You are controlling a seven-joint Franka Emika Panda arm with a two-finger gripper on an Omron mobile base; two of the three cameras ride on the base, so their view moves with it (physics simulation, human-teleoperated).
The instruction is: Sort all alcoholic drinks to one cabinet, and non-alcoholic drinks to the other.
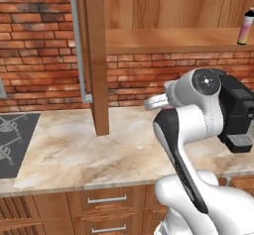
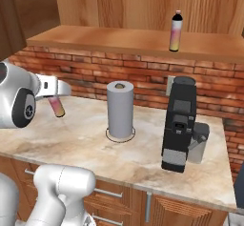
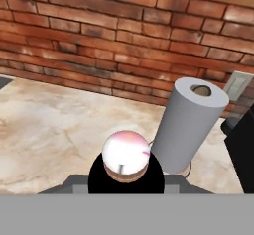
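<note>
Kitchen counter, mid-sort: I have my gripper (image 2: pixel 56 95) clamped on one of the small pink bottles (image 2: pixel 57 107), carried clear above the marble counter (image 2: pixel 143 156). In the right base view the bottle hangs below the hand with its free end tipped toward five o'clock, so its long axis is a little off vertical. In the hand view I look almost straight down that axis: the bottle's round pale end (image 3: pixel 125 154) sits at six o'clock, just above the fingers.

Beyond it, at about two o'clock in the hand view, the grey paper towel roll (image 3: pixel 189 125) stands upright on the counter. It is near the bottle but apart from it. Past the roll stands the black coffee machine (image 2: pixel 180 125), against the brick wall (image 3: pixel 99 40).

Farthest and highest is the wide cabinet's shelf floor (image 2: pixel 119 39), where the second pink bottle (image 2: pixel 176 31) already stands upright. From my held bottle, that shelf mate lies up at roughly two o'clock in the right base view, well apart and much higher. The coming move, as I judge it, turns on that: raise the bottle, swing it right over the towel roll, and bring its axis upright before it meets the shelf. There is only one arm to do it.
</note>
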